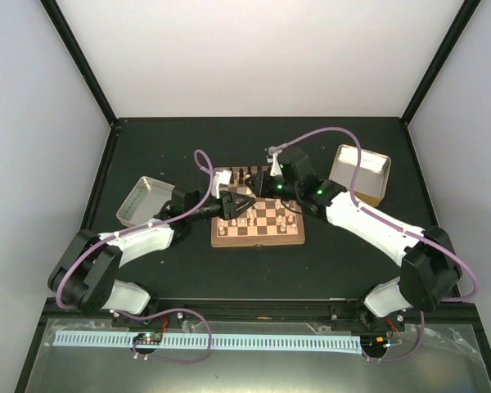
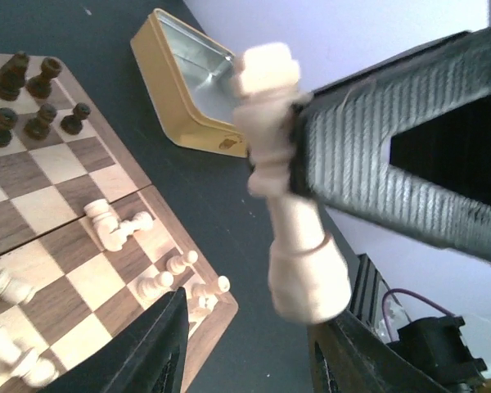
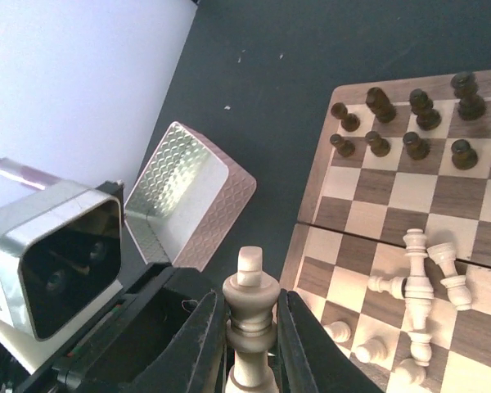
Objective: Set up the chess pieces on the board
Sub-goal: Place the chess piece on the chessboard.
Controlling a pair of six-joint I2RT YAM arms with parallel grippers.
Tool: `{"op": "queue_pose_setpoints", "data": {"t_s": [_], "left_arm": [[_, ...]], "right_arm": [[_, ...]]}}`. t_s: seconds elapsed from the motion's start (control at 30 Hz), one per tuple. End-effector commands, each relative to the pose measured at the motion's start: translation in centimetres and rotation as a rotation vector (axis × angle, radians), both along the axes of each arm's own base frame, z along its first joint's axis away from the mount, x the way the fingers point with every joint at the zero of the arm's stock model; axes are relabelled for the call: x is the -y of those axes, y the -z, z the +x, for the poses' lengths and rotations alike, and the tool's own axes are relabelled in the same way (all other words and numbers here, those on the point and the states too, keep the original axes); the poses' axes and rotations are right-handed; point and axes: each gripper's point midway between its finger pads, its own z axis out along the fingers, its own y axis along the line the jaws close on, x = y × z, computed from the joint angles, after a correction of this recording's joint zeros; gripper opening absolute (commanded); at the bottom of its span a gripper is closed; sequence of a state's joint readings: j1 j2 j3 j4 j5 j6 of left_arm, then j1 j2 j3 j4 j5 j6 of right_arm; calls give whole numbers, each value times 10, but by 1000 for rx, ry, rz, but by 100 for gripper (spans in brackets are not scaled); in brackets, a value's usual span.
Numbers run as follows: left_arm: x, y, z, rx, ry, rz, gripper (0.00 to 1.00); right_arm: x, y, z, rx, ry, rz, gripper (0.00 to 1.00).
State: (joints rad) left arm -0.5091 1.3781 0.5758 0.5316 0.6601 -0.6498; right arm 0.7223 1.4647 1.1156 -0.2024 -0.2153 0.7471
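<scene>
Flanking board: grey tray, yellow tray; toppled chess pieces littering squares.

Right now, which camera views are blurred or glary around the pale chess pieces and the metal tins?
Left wrist view: the tall pale cream chess piece near the lens is smeared, the checked wooden board behind sharper. Right wrist view: the knob-topped cream piece is crisp; bright glare inside the embossed silver tin. Top view: evenly lit, board detail tiny.

Cream chess pieces toppled (mostly); board lies flat.
</scene>
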Motion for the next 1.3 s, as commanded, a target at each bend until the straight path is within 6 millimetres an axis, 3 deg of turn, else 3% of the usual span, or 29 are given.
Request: {"op": "queue_pose_setpoints", "data": {"t_s": [0.0, 0.23, 0.47, 0.6, 0.87, 1.1, 1.27], "left_arm": [[11, -42, 3, 81, 67, -96, 41], [12, -46, -3, 116, 100, -100, 43], [10, -40, 2, 123, 69, -61, 13], [7, -36, 1, 179, 72, -14, 3], [10, -40, -24, 421, 227, 86, 2], [14, -52, -37, 645, 336, 129, 2], [19, -55, -41, 687, 416, 148, 2]], "right_arm": [[-7, -10, -10, -4, -45, 64, 18], [-2, -4, -15, -5, -50, 45, 18], [2, -6, -21, 1, -63, 43, 19], [9, -11, -24, 25, -66, 8, 26], [31, -30, -43, 0, -178, -24, 49], [37, -39, -66, -6, -324, -45, 54], [33, -54, -74, 26, -383, -5, 54]]}}
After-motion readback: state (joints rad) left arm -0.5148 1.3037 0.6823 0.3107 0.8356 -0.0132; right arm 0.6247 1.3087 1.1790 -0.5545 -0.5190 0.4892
